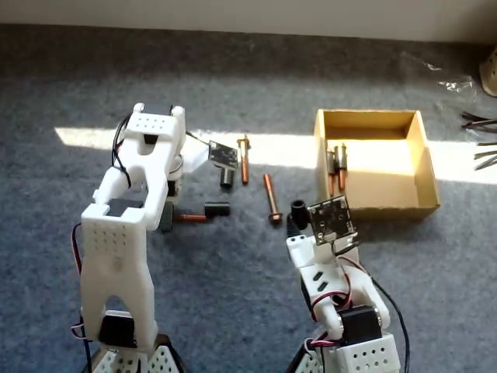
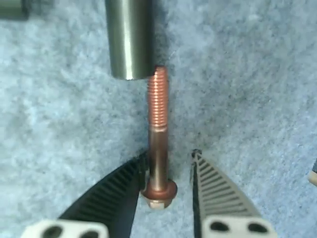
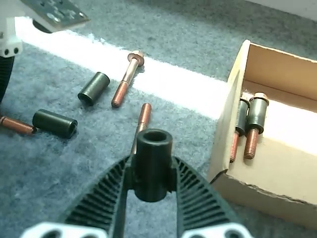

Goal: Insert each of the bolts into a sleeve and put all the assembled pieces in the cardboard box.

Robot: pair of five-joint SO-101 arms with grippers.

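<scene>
My left gripper (image 2: 168, 158) stands open around the head end of a copper bolt (image 2: 157, 144) lying on the carpet; one finger touches the shank and the other stands apart. The bolt's threaded tip lies beside the mouth of a dark sleeve (image 2: 130, 37), not lined up with it. In the high view this bolt (image 1: 191, 218) and sleeve (image 1: 217, 209) lie just beside the left gripper (image 1: 172, 218). My right gripper (image 3: 152, 171) is shut on a black sleeve (image 3: 152, 158), held upright left of the cardboard box (image 1: 374, 203). Two assembled pieces (image 1: 335, 167) lie inside the box.
Two loose bolts (image 1: 244, 159) (image 1: 270, 198) and one free sleeve (image 1: 227, 177) lie on the grey carpet between the arms. Dark tools (image 1: 480, 120) and a plastic bag sit at the far right edge. A sunlit band crosses the carpet.
</scene>
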